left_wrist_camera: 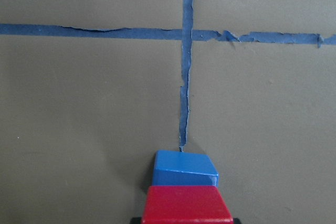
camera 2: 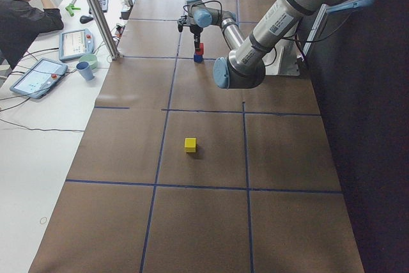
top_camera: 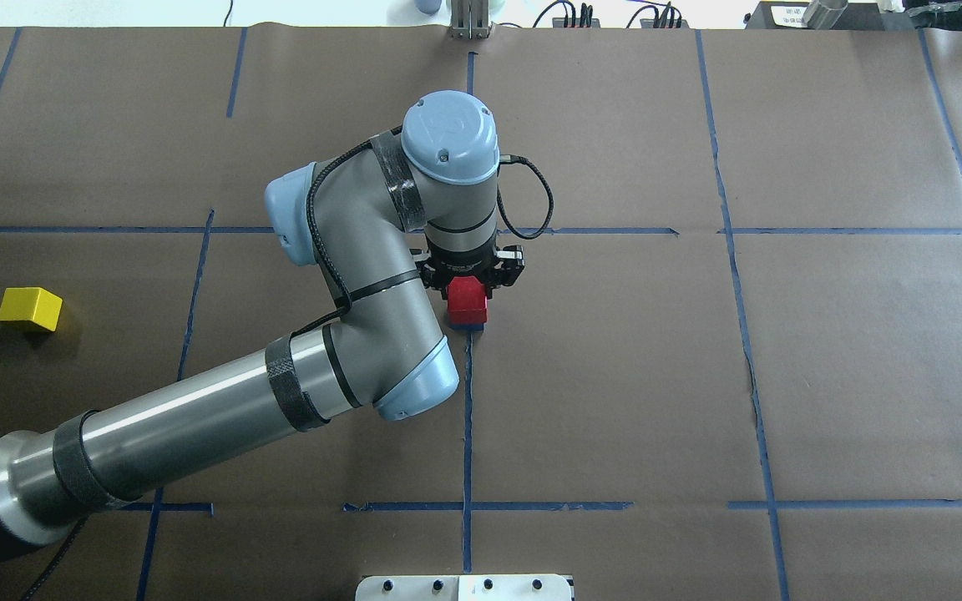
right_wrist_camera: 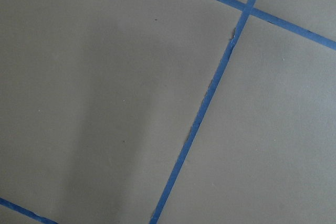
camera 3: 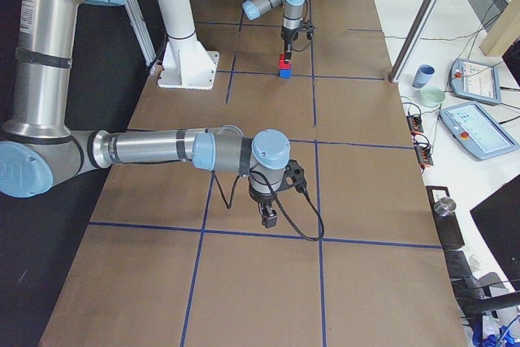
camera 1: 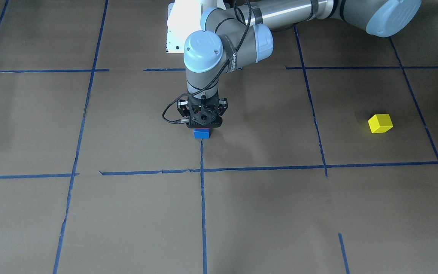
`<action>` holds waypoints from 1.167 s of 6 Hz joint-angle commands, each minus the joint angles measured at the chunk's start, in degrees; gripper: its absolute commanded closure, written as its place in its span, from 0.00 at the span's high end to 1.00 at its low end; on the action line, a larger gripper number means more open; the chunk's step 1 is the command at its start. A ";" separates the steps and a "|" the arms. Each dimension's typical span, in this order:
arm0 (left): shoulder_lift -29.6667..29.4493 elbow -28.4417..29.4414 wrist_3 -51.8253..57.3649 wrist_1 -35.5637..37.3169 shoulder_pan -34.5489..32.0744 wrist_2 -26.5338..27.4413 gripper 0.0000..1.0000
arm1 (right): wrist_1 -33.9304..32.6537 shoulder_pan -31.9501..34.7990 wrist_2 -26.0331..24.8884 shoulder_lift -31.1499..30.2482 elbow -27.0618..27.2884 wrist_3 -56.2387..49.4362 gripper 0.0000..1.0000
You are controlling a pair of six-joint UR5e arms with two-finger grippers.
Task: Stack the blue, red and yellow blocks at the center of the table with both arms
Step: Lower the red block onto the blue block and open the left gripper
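Note:
At the table's [top_camera: 615, 376] centre, the blue block [left_wrist_camera: 184, 166] lies at the end of a tape line. The red block [top_camera: 468, 307] is right above it, aligned with it, and my left gripper [top_camera: 468, 294] is shut on the red block. Whether red rests on blue or hovers just over it is unclear. In the front-facing view the gripper hides the red block and only the blue block [camera 1: 201, 133] shows. The yellow block [top_camera: 29, 308] lies alone far out on my left side. My right gripper [camera 3: 268, 219] hangs low over bare table, and I cannot tell its state.
The white pedestal [camera 3: 188, 62] stands at the robot's edge of the table. A side bench beyond the far edge holds tablets [camera 2: 38, 76] and a cup [camera 2: 84, 70], with a person [camera 2: 25, 11] seated there. A metal post [camera 2: 96, 11] rises at that edge.

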 commanded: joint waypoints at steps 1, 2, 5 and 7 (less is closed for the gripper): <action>-0.10 0.01 -0.13 -0.01 0.00 0.00 0.21 | 0.00 -0.06 0.00 0.00 -0.03 0.00 1.00; -0.18 0.27 -0.22 -0.01 0.00 0.09 0.38 | 0.00 -0.06 0.00 0.00 -0.03 0.00 1.00; -0.10 0.80 -0.48 -2.28 -0.09 1.40 1.00 | 0.00 0.03 0.00 0.00 -0.03 0.00 1.00; -0.10 -0.68 0.04 -2.12 -0.78 1.67 1.00 | 0.00 -0.06 0.00 0.09 -0.03 0.00 1.00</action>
